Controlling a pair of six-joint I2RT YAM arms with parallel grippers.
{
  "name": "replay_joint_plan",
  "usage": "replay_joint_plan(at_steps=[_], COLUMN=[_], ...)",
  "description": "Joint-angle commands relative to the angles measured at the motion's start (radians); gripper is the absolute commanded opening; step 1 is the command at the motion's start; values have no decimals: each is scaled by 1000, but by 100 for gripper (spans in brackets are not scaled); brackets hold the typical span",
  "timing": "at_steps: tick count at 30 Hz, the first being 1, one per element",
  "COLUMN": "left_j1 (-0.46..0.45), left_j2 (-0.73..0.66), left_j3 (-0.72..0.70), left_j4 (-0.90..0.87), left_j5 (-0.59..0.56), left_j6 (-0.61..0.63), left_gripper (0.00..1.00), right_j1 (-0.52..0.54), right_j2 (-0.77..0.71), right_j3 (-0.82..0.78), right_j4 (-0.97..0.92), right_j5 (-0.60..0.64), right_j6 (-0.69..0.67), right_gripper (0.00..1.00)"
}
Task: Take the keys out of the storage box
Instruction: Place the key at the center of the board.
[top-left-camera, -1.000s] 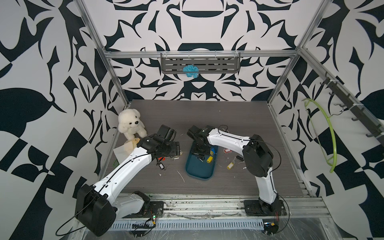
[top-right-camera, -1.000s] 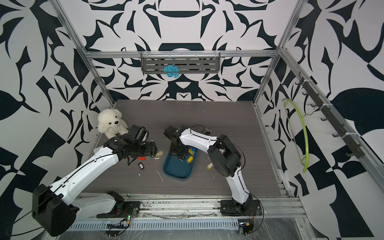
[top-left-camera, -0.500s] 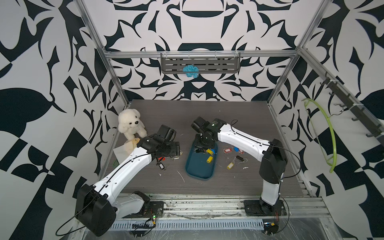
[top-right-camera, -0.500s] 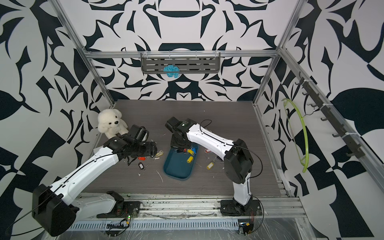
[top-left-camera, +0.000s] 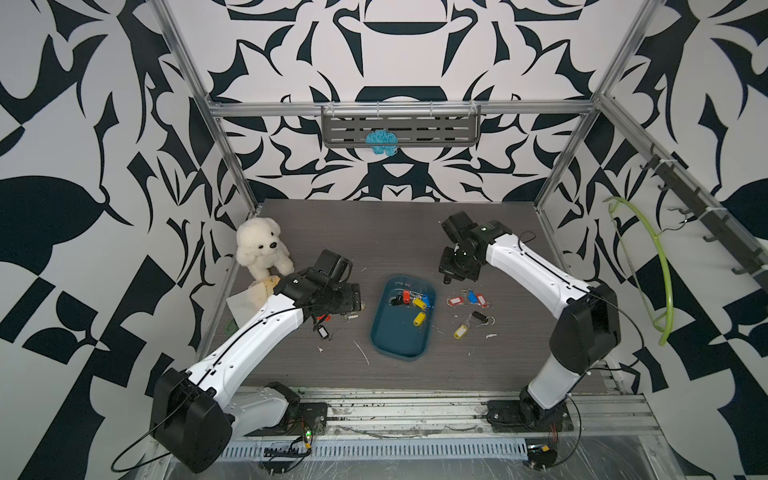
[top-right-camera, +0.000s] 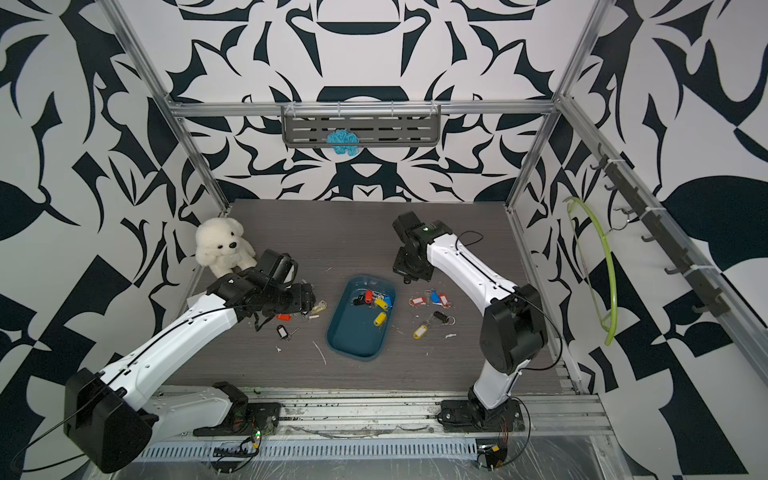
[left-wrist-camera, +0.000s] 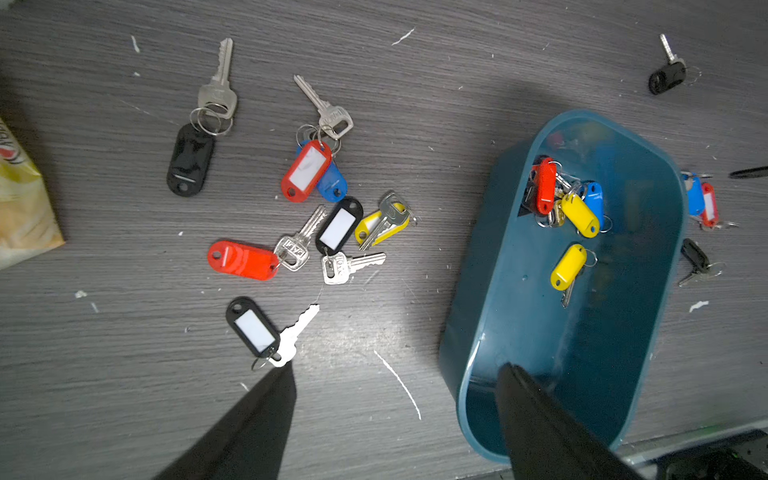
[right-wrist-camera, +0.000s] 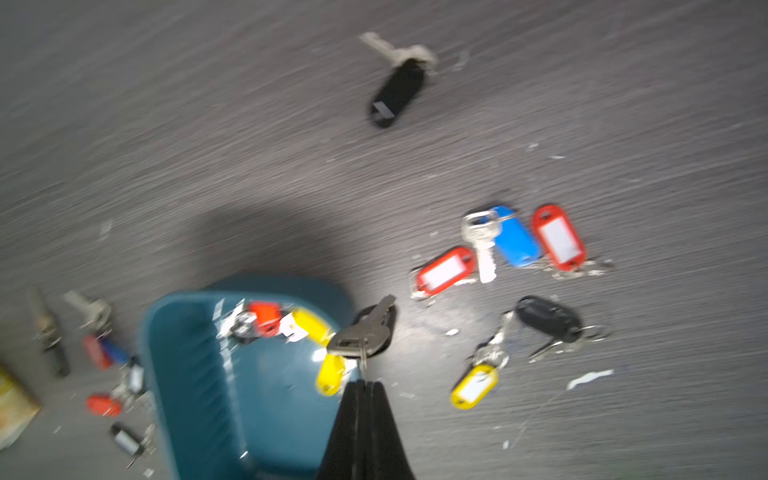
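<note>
Box (top-left-camera: 399, 345): mid-table, long axis running 12 to 6 o'clock.
Keys (top-left-camera: 409, 299): bunched at its 12 o'clock end, one yellow tag mid-box.
Loose keys (top-left-camera: 469, 299): on the table at 3 and 9 o'clock of the box.
Right gripper (right-wrist-camera: 362, 384): clamped on a dangling black-tagged key (right-wrist-camera: 361, 330); it has swung from over the box to 1 o'clock.
Left gripper (left-wrist-camera: 395, 368): spread, empty, at 9 o'clock, unmoved.
Bear (top-left-camera: 262, 249): 10 o'clock.

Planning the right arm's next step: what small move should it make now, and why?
Probably swing a little toward the loose keys and open the jaws. The right gripper is shut on a black-tagged key hanging near the box rim, so releasing here might land it inside.
</note>
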Motion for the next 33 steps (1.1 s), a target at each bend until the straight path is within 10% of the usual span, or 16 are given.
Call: replay_joint_plan(at_steps=[1,7,10,14,27,33], left_j1=[-3,-24,-36,-55,-207,-244], left_j2=[-7,6,20,53,323,455], left_j3=[15,35,52,98,322,393], left_j4=[-11,-11,-15,-24,-11,64], left_j5=[24,23,18,-3,-47,-2], left_j6=[-16,-27,-26,-13,46,88], left_gripper=[84,83,83,83,76,22], right_j1=[-44,-132,-151,-156,-158,-158], right_j2=[34,127,142,112,-276,-454], right_j3=[-5,8,29,41,-254,-388], right_j4=[23,68,64,47,117,131], right_j5=[-15,-59,-71,-56,-68,-43], right_j6=[-81,-119,-131,-139,-115,-103], right_gripper=[0,0,37,44,14,3])
